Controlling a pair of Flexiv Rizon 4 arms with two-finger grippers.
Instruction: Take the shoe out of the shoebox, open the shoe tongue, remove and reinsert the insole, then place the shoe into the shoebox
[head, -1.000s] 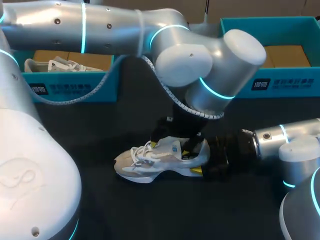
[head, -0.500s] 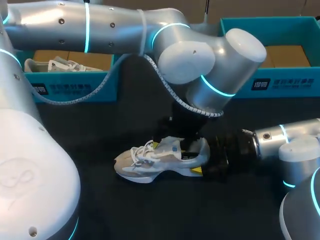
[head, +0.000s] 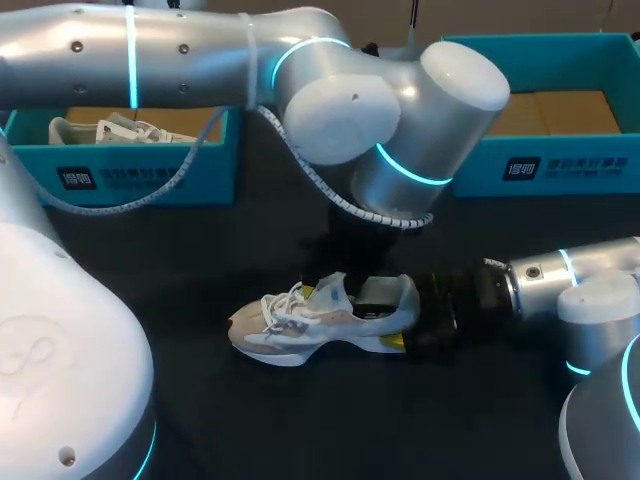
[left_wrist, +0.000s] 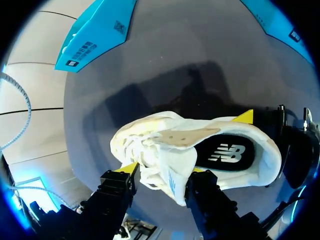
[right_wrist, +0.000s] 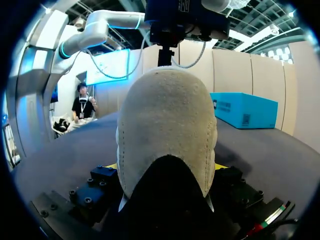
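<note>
Clamping the sneaker (head: 300, 328) by its heel in the right gripper (right_wrist: 165, 166) — pinching its raised tongue (left_wrist: 161, 156) with the left gripper (left_wrist: 162, 170)

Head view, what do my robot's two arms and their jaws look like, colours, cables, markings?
The left arm is glossy silver-grey with rounded, barrel-shaped joints, glowing cyan rings and a pale spiral cable running beside it. The right arm matches, ending in a black wrist section. The jaws are black blocks with bright yellow tips.
</note>
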